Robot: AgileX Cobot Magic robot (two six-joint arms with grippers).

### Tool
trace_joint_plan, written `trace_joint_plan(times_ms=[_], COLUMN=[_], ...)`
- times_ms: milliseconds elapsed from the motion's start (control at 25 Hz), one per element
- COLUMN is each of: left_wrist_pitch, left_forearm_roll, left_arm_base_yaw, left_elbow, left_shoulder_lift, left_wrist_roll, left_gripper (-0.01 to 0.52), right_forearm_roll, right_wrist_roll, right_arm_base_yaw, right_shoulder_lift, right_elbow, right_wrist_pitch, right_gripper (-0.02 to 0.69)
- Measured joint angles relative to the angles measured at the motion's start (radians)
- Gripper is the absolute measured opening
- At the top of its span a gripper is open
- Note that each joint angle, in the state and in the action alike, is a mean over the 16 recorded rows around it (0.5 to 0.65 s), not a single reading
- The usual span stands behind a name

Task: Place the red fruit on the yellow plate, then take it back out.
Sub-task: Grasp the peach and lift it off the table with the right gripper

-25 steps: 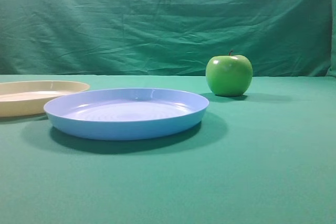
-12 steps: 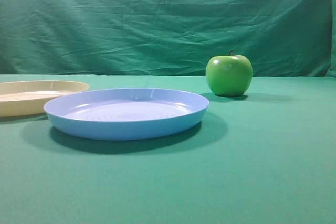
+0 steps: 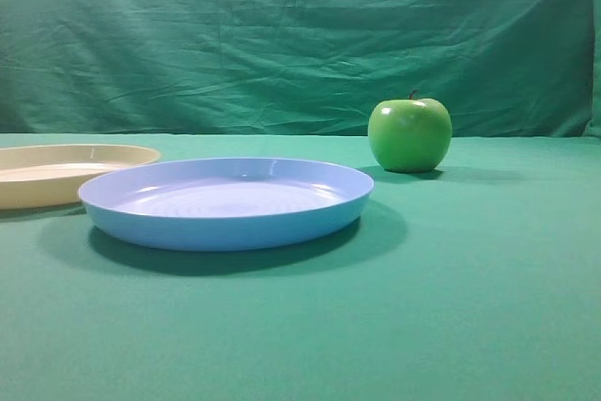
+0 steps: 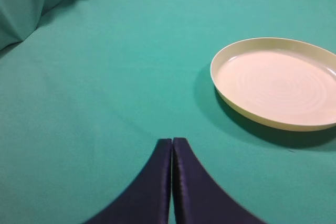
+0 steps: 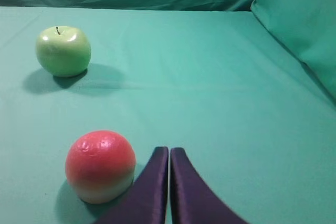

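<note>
Fingers pressed together and holding nothing, the right gripper (image 5: 169, 153) hovers over green cloth with the red fruit (image 5: 100, 166) sitting just to the left of its closed jaws, apart from them. Farther ahead and left stands the green apple (image 5: 63, 51). The left gripper (image 4: 172, 142), likewise closed and empty, faces the bare yellow plate (image 4: 273, 51) ahead to its right. The fruit looks smooth, firm and light, likely to roll; a grasp across its widest middle seems safest.
</note>
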Motion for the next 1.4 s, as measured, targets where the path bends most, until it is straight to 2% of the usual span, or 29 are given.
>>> trace_joint_plan(times_ms=[240,400,600,920,1160,1280,1400], left_wrist_pitch=[0.0,0.0,0.0,0.0,0.0,0.0,0.0], left_forearm_roll=[0.0,0.0,0.0,0.0,0.0,0.0,0.0], left_arm_base_yaw=[0.0,0.0,0.0,0.0,0.0,0.0,0.0], left_elbow=[0.0,0.0,0.0,0.0,0.0,0.0,0.0], left_shoulder_lift=[0.0,0.0,0.0,0.0,0.0,0.0,0.0], left_wrist_roll=[0.0,0.0,0.0,0.0,0.0,0.0,0.0], left_gripper=[0.0,0.0,0.0,0.0,0.0,0.0,0.0], right_forearm_roll=[0.177,0.277,0.316,0.257,0.225,0.22,0.216], right_wrist_roll=[0.002,-0.023,-0.069,-0.139,-0.167,-0.192,-0.223], right_arm_base_yaw=[0.0,0.0,0.0,0.0,0.0,0.005,0.017], right_shoulder_lift=[0.004,0.044,0.17,0.504,0.744,0.845,0.939], right_elbow=[-0.027,-0.09,-0.224,-0.454,-0.538,-0.562,-0.59], right_wrist_pitch=[-0.051,-0.015,0.135,0.41,0.543,0.576,0.595], right_gripper=[0.0,0.0,0.0,0.0,0.006,0.039,0.11])
